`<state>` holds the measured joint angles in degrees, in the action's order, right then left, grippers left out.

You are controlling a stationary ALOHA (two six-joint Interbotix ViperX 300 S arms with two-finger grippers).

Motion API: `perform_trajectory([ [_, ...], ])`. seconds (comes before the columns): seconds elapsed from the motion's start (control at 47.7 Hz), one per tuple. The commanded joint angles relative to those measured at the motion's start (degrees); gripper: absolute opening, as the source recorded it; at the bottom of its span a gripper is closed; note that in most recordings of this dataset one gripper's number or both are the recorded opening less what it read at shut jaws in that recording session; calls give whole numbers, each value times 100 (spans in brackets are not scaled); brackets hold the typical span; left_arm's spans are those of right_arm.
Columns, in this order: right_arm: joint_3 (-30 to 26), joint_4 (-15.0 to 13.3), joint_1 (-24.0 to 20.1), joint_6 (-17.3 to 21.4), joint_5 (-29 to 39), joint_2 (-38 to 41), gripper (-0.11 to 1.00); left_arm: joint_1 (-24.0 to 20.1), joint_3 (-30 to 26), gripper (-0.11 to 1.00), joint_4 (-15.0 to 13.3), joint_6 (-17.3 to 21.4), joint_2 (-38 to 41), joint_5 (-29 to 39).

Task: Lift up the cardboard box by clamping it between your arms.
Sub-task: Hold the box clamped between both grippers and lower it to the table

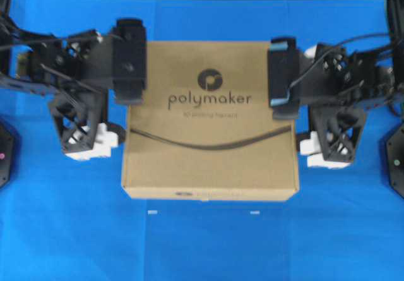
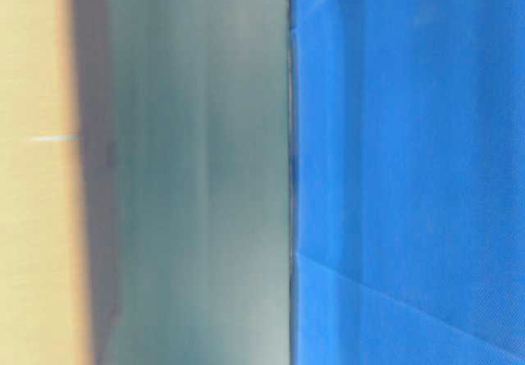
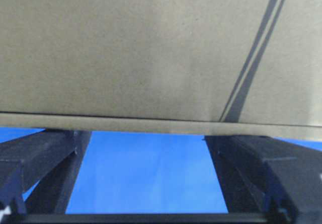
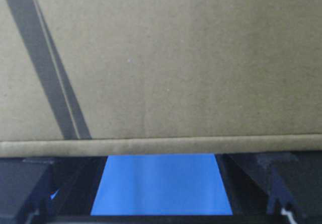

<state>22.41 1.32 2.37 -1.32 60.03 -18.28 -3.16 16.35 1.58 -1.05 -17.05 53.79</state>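
You're looking at one box [image 1: 210,120]: flat, brown cardboard, close to square, with a round dark logo, the word "polymaker" and a curved dark line printed on its lid. It is held up off the blue cloth [image 1: 202,243], at the middle of the overhead view, between the two arms. The print reads upright in that view, so the top of the lettering points to the far edge of the table; the box looks only a little wider than deep, so you can hardly call a long axis, though the curved line runs from left to right.

Count two arms, two grippers, one box, and two small white marks [image 1: 151,213] on the cloth just below the box's near edge.

Your left gripper [image 3: 151,158] stands spread wide, its fingers [image 3: 45,153] running under the box's left edge, with blue cloth showing between them. Your right gripper [image 4: 161,183] is likewise spread, one finger on each side of a patch of cloth under the right edge. Neither pair of jaws closes on anything; the box's sides sit against the gripper frames

The table-level view is a blur of tan, grey and blue
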Motion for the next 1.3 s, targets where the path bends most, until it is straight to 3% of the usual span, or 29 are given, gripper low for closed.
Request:
perform_trajectory([
  [0.0, 158, 18, 35, 79, -686, 97, 100, -70, 105, 87, 0, -97, 123, -844],
  [0.524, 1608, -35, 35, 18, -2918, 721, 100, -220, 1626, 87, 0, -123, 536, -2320],
  [0.817, 1749, -35, 35, 0, -3296, 1327, 100, -246, 2039, 87, 0, -141, 1046, -3155],
  [1.279, 1925, -35, 26, -9, -3841, 1960, 100, -237, 2118, 87, 0, -237, 1811, -3551],
])
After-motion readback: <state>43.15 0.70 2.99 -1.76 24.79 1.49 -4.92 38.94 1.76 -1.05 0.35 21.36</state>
